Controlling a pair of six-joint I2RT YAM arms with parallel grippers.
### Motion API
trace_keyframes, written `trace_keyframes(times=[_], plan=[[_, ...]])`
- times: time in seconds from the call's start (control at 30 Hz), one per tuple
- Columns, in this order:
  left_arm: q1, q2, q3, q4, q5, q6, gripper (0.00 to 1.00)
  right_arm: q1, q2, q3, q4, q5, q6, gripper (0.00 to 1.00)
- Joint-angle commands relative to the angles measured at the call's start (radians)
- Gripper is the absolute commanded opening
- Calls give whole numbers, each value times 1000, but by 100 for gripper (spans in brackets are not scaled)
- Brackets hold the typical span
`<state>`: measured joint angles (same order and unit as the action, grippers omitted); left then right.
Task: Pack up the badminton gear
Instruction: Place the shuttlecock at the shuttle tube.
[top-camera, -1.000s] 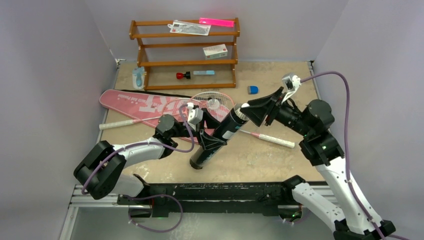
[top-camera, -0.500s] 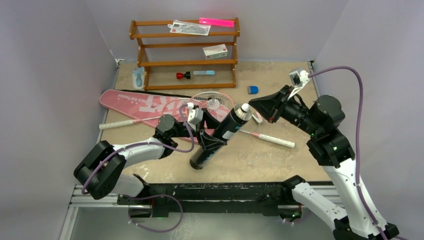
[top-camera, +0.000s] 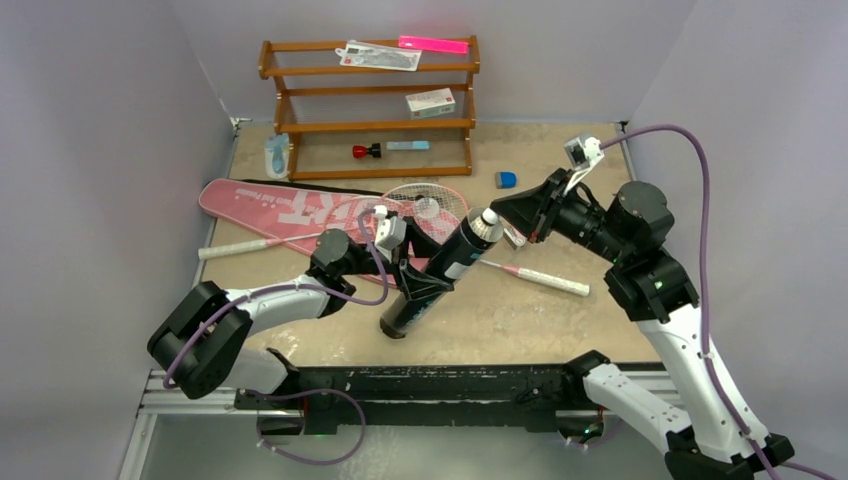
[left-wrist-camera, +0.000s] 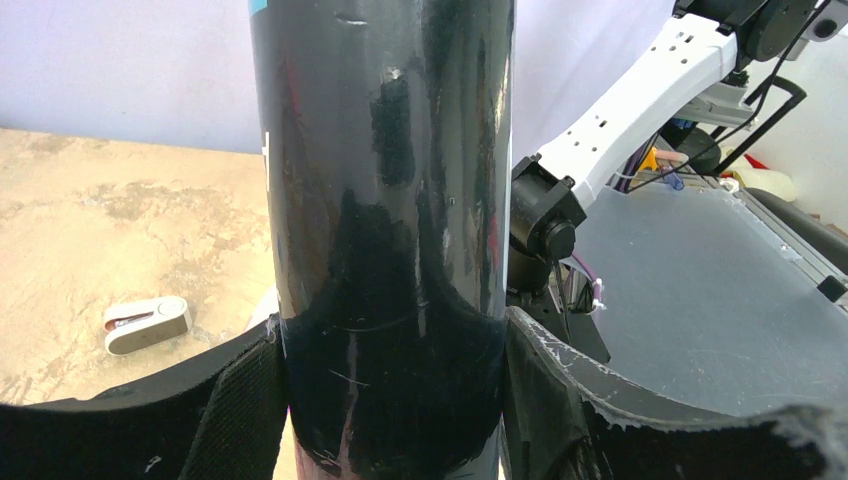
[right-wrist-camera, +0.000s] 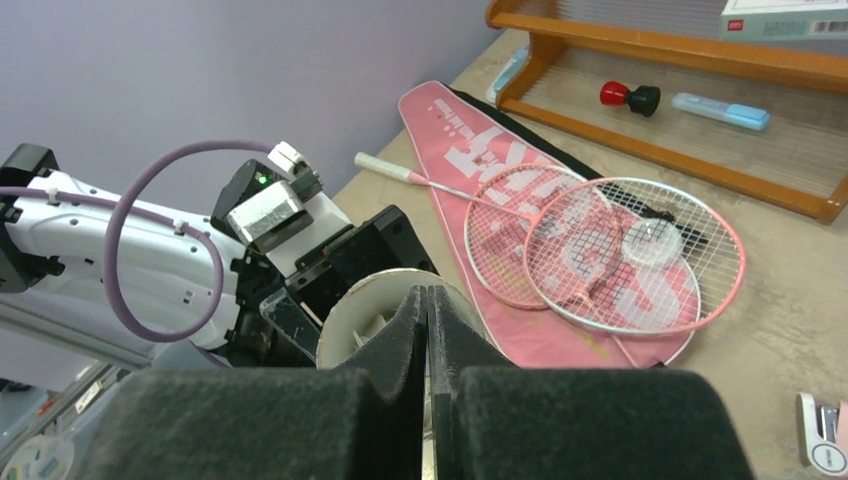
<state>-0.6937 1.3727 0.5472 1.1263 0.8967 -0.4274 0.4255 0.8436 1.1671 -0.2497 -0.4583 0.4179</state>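
The black tube leans up from the table, and my left gripper holds it around its middle. In the left wrist view the tube fills the space between the pads. My right gripper is shut, pads pressed flat together with nothing between them, tips at the tube's open mouth. White feathers show inside the mouth. Two pink rackets lie with their heads crossed on the pink bag. A shuttlecock rests on the strings.
A brown wooden rack stands at the back with a small white box and a red-and-black item on its shelves. A blue object lies behind my right gripper. A small grey-white object lies on the table near the tube.
My right gripper went from open around the tube's top to shut. It drew back to the right, then came in again to the tube's mouth. The left arm and tube stayed still.
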Motion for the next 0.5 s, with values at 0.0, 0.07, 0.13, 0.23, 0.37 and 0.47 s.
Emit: trace_keyframes(times=[0.0, 0.07, 0.13, 0.23, 0.37, 0.47], plan=[[6, -15, 37, 73, 4, -6, 49, 6, -19, -64, 80, -69, 31, 0], [5, -17, 36, 69, -4, -9, 49, 6, -27, -105, 111, -92, 59, 0], [6, -17, 36, 66, -9, -10, 49, 6, -28, -136, 142, -100, 79, 0], [6, -17, 36, 63, -15, -10, 49, 6, -32, -159, 157, -102, 90, 0], [5, -18, 36, 63, -14, -10, 49, 6, -32, -174, 174, -113, 104, 0], [6, -18, 36, 60, -13, -7, 49, 6, -33, -167, 162, -112, 97, 0]])
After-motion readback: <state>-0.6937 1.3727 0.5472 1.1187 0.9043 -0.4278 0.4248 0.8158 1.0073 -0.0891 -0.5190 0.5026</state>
